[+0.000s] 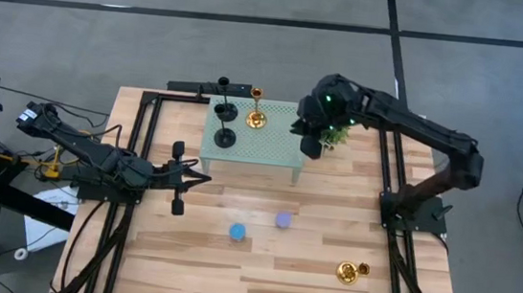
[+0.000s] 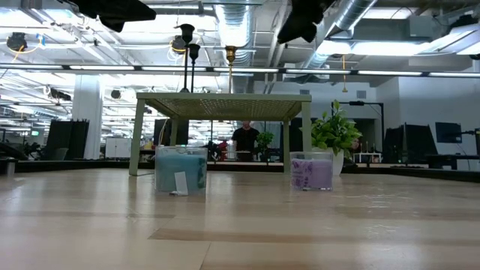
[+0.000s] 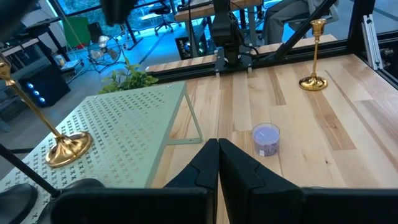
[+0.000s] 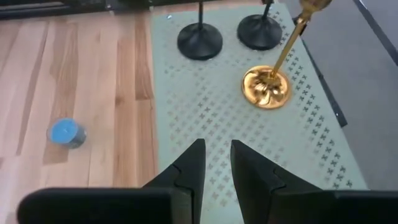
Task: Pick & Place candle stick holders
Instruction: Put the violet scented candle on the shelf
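Note:
A pale green perforated side table (image 1: 266,149) stands at the far middle. On its top stand two black candle stick holders (image 1: 225,114) (image 1: 226,138) and a gold one (image 1: 255,119) (image 4: 266,87), each on its round base. A second gold holder (image 1: 350,272) (image 3: 314,81) stands upright on the wooden table at the near right. My right gripper (image 4: 214,162) (image 1: 310,146) hangs open above the right part of the green top, with nothing between its fingers. My left gripper (image 3: 217,155) (image 1: 199,177) waits shut, left of the green table.
A blue candle jar (image 1: 237,232) and a purple one (image 1: 283,220) sit on the wood in front of the green table. A small potted plant (image 1: 337,135) stands by its right end. Black frame rails (image 1: 389,168) run along both sides.

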Action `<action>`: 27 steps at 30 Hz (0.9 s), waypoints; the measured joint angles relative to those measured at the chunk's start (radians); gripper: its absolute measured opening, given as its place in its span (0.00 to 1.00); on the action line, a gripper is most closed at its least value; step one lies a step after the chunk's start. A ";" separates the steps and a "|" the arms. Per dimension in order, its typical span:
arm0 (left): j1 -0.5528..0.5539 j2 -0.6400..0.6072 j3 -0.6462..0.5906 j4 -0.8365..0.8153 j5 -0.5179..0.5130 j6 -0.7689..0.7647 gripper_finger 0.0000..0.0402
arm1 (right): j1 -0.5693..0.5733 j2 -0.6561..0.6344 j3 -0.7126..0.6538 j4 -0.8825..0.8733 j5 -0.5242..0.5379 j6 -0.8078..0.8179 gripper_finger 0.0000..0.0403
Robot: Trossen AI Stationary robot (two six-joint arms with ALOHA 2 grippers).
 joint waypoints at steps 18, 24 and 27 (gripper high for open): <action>0.000 0.000 0.000 -0.002 0.000 0.000 0.03 | 0.116 -0.417 -0.644 0.317 0.050 0.229 0.16; 0.000 0.000 0.000 -0.001 0.000 0.000 0.03 | 0.152 -0.448 -0.711 0.316 0.049 0.208 0.16; 0.000 0.000 0.000 -0.001 0.000 0.000 0.03 | 0.158 -0.424 -0.714 0.320 0.049 0.205 0.16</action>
